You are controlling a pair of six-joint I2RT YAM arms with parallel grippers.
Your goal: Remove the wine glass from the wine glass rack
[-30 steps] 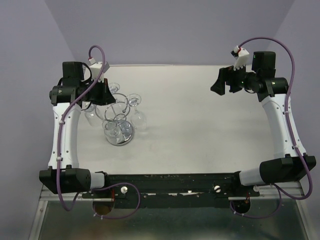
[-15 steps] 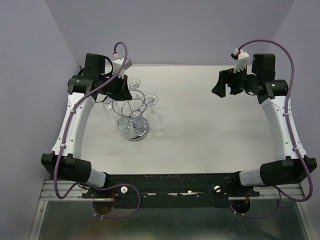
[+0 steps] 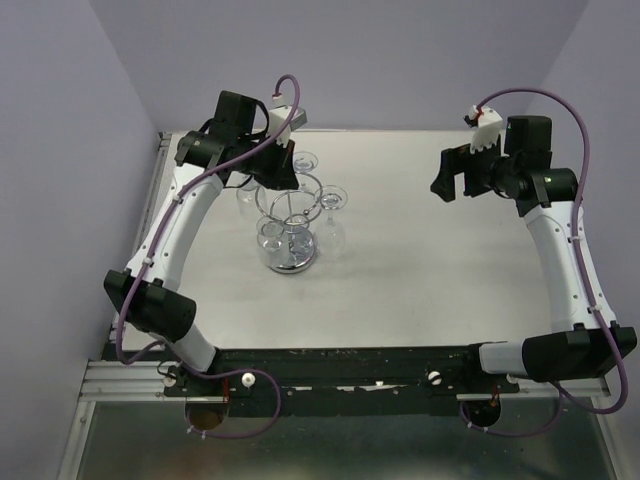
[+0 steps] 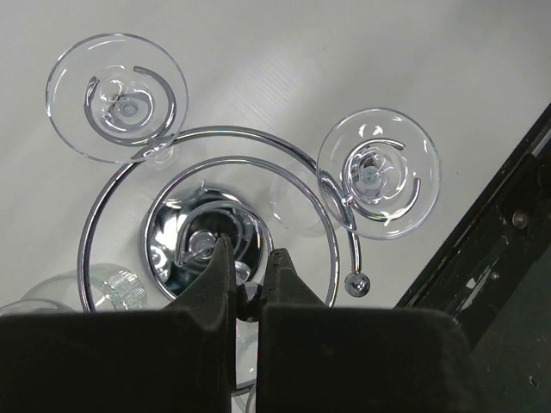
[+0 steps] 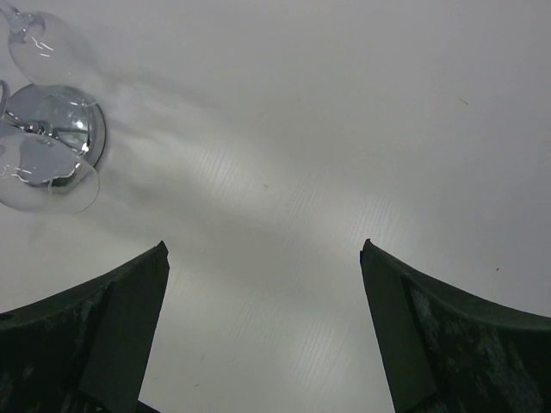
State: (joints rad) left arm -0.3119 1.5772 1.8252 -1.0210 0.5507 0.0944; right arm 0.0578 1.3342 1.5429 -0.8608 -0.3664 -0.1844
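Centre-left in the overhead view, the left gripper (image 4: 250, 251) pinches almost shut on the central post of the wine glass rack (image 4: 185, 232), moving it to the right. A wine glass (image 4: 379, 172) hangs at the ring's right. The right gripper (image 5: 263, 245), wide open and empty at upper right, likely must reach across the pale table (image 3: 420, 270) next. The walls (image 3: 380, 60) are lilac.

White surface (image 3: 420, 280) filled mid-frame; lilac walls (image 3: 350, 60) rose behind and beside; black rail (image 3: 350, 356) ran along lower edge.
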